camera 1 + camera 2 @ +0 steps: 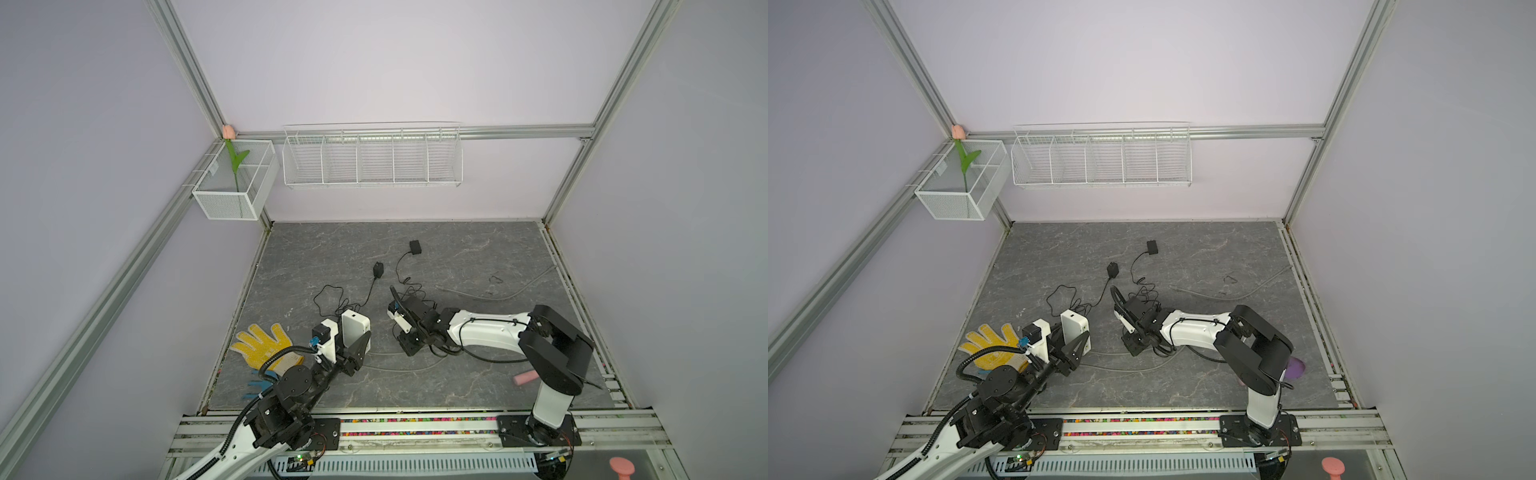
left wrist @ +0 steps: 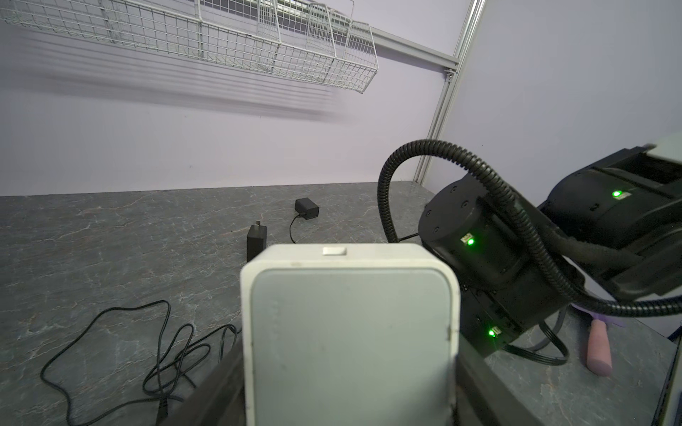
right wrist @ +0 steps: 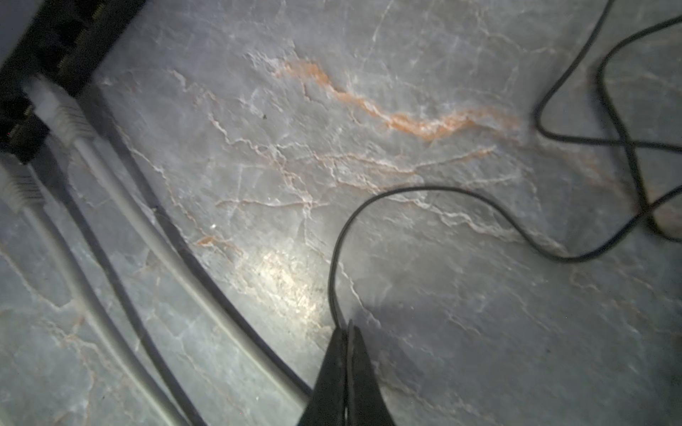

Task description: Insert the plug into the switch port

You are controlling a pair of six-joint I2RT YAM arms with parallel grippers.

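White rounded plastic switch box (image 2: pixel 350 332) sits clamped in the left claw (image 1: pixel 354 334), probably steadied for insertion; right claw (image 3: pixel 348 332) is pinched shut on a thin black cable (image 3: pixel 406 191)

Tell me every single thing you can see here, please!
table: one, grey marble, floor of the cell
switch: one, white, front left, gripped
power adapters: two, black, middle toward the back
black cords: two, thin, trailing from the adapters
cables: at least two, grey, lying on the table
glove: one, yellow, left edge
stick: one, pink, front right
wire rack: one, white, back wall
mesh basket: one, white, left wall
tulip: one, pink with green stem, in the basket
left gripper: closed on the switch
right gripper: shut on one black cord
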